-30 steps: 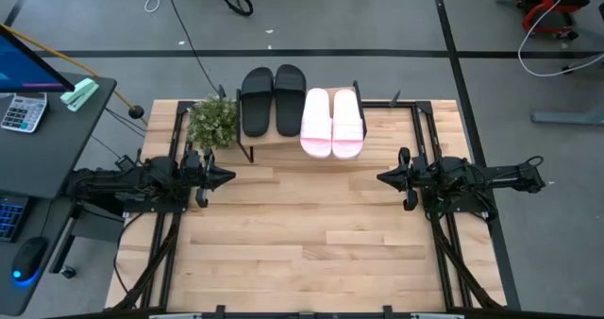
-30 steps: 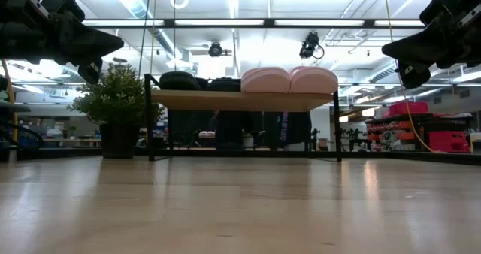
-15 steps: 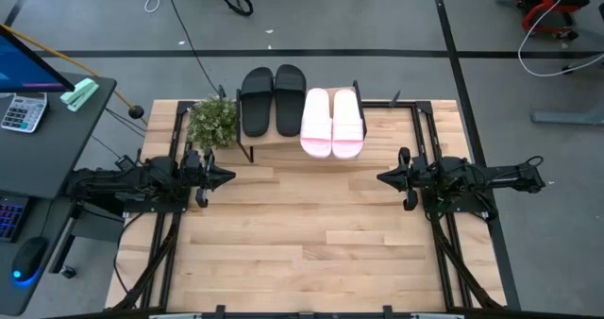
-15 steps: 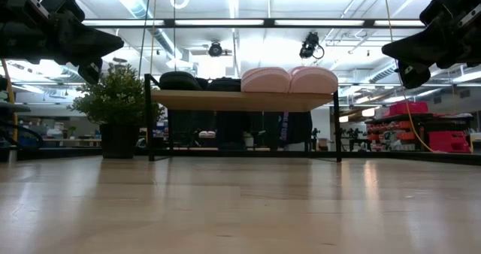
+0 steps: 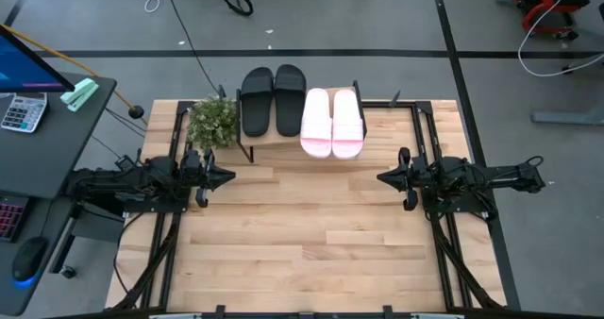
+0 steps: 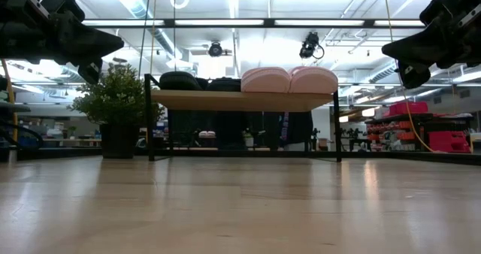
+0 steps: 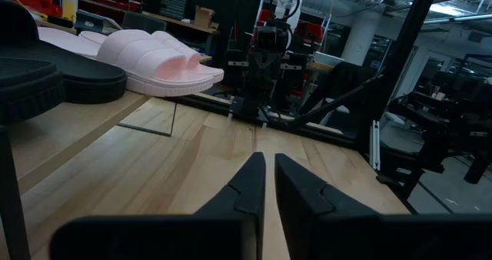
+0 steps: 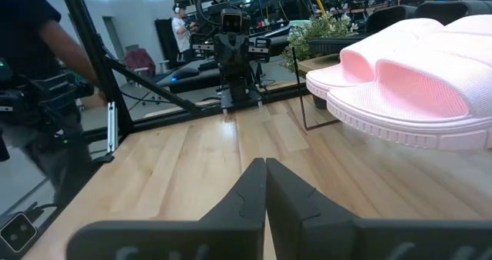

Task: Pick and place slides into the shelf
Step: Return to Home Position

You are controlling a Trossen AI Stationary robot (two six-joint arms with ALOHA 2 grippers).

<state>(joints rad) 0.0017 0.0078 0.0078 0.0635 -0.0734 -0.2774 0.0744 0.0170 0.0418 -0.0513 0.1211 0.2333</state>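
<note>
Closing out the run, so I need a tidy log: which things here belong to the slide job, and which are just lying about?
Job: black slides, pink slides, the shelf under them, left pincer, right pincer, both empty.
Lying about: potted plant beside the shelf, calculator on the side desk.
</note>
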